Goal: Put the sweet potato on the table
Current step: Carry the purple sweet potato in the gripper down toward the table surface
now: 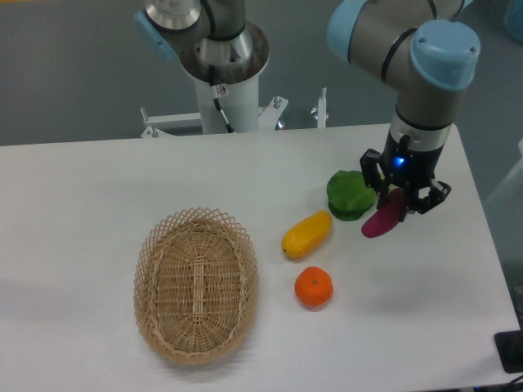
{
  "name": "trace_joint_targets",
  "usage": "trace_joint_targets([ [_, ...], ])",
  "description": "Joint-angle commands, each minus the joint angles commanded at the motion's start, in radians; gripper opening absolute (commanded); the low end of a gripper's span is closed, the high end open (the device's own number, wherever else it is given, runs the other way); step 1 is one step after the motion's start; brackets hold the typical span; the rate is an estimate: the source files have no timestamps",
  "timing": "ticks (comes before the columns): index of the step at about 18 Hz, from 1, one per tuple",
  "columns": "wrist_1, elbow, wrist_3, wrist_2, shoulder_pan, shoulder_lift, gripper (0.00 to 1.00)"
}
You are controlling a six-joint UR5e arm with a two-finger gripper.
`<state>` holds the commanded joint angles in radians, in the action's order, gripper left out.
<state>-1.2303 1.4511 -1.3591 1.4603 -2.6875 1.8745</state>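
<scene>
wicker basket (196, 283) front-left | yellow fruit (307, 233) | orange (314, 287) | green pepper (350, 195)

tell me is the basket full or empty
Empty. The wicker basket shows only its bare woven bottom; the sweet potato hangs in the gripper off to the right.

Upper end of potato (382, 220) hidden between the fingers of gripper (399, 204). Right side of pepper (350, 194) covered by gripper. Counter (73, 212) cut off at bottom edge. Arm's upper links cropped at top.
</scene>
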Motion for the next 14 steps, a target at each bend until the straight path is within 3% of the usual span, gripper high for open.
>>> trace_joint_targets([
  [9, 0.035, 0.002, 0.044, 0.005, 0.011, 0.018, 0.36],
  [14, 0.179, 0.011, 0.164, 0.006, 0.057, 0.066, 0.36],
])
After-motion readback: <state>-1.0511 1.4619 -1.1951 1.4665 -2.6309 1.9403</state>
